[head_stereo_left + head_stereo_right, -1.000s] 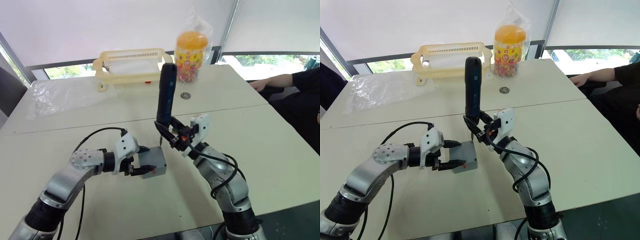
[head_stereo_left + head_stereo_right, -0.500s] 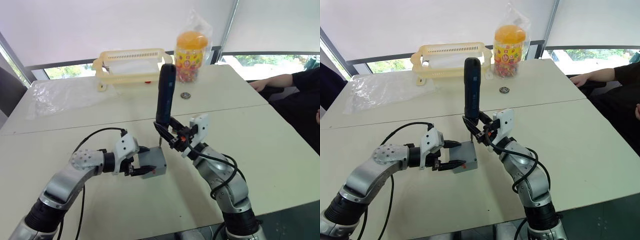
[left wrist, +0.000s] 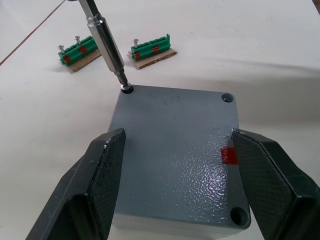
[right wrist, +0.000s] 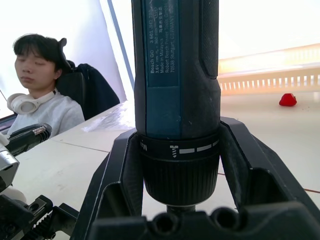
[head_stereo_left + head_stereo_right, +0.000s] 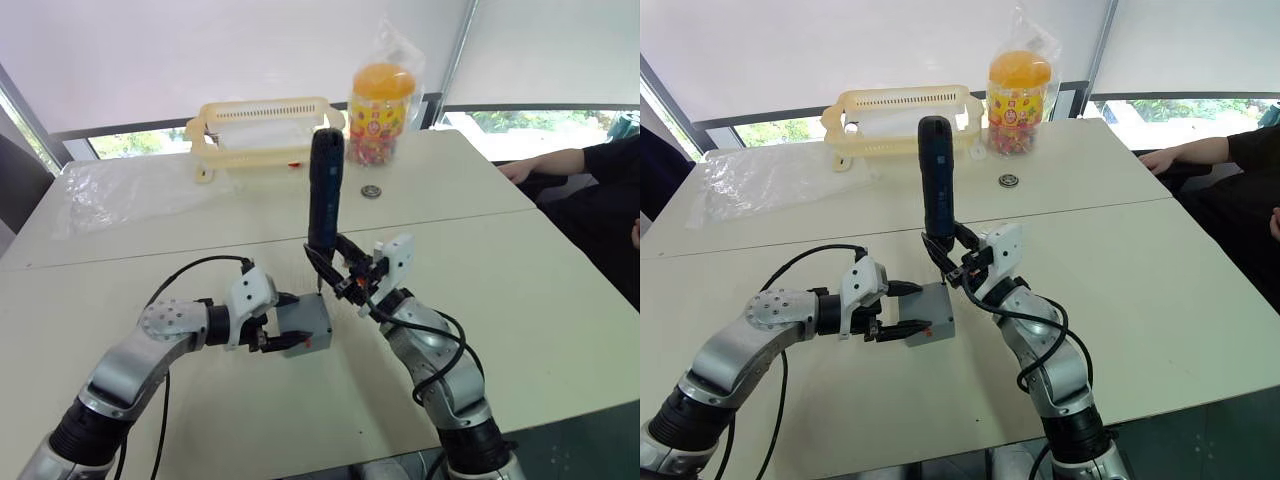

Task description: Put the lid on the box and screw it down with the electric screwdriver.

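The grey box point(image 5: 308, 322) sits on the table, with my left gripper point(image 5: 289, 325) shut on its two sides. The flat grey lid point(image 3: 175, 145) lies on top of it, with a small red mark near one edge and holes at the corners. My right gripper point(image 5: 336, 264) is shut on the black electric screwdriver point(image 5: 323, 190), which stands nearly upright over the box's far corner. In the left wrist view the metal bit point(image 3: 107, 47) has its tip in the lid's far corner hole.
Two green terminal blocks point(image 3: 150, 47) holding screws lie just beyond the box. At the back stand a yellow basket point(image 5: 262, 130), a candy jar point(image 5: 381, 100), a small round part point(image 5: 372, 191) and a clear plastic sheet point(image 5: 120, 190). A person's arm point(image 5: 560, 160) rests at the table's right.
My right arm has carried the screwdriver a little to the left, toward the box's far corner. The left gripper and the box have stayed put.
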Robot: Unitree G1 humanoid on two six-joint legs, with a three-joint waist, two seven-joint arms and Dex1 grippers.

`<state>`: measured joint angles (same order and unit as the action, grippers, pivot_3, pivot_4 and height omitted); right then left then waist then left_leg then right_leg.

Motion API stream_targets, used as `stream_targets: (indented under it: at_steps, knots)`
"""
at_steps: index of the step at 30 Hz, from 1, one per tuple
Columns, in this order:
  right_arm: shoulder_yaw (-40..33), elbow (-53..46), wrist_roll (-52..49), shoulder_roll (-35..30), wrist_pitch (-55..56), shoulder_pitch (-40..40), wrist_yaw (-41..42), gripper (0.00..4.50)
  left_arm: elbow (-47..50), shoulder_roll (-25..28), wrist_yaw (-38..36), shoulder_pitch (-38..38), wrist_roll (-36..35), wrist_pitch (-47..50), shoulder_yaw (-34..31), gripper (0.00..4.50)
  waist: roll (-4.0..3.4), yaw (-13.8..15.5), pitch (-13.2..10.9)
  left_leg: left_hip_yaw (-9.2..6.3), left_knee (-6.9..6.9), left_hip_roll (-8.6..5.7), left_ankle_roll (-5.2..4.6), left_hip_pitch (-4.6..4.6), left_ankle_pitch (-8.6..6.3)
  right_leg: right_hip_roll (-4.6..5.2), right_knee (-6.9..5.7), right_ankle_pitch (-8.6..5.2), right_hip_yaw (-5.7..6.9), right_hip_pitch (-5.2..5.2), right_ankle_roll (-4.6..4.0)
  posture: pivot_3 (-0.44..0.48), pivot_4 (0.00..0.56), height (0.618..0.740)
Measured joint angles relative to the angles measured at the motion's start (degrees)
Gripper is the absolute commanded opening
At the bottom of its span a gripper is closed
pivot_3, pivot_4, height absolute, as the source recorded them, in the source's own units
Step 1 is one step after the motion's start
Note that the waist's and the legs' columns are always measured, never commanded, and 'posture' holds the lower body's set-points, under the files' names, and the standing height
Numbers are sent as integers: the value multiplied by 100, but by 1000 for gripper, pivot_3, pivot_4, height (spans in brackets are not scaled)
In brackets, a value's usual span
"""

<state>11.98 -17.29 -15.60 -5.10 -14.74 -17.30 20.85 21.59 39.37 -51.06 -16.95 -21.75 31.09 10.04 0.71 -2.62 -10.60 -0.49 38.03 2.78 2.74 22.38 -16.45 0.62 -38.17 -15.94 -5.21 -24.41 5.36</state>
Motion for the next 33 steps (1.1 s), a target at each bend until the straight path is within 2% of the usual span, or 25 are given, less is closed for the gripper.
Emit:
stream_targets:
  at_steps: [25, 33]
  knots:
    - [100, 96, 164, -44, 423, 299, 250, 1753, 10, 12, 0, 60, 18, 89, 2, 3411, 19, -4, 88, 0, -1, 1, -1, -13, -1, -1, 1, -1, 0, 13, -1, 0, 150, 740]
    - [119, 392, 216, -40, 691, 258, 381, 1753, 10, 12, 6, 81, 44, 101, 4, 3411, 24, -8, 94, 0, -5, 1, -3, -59, -3, -2, 7, -4, 0, 58, -2, 0, 150, 740]
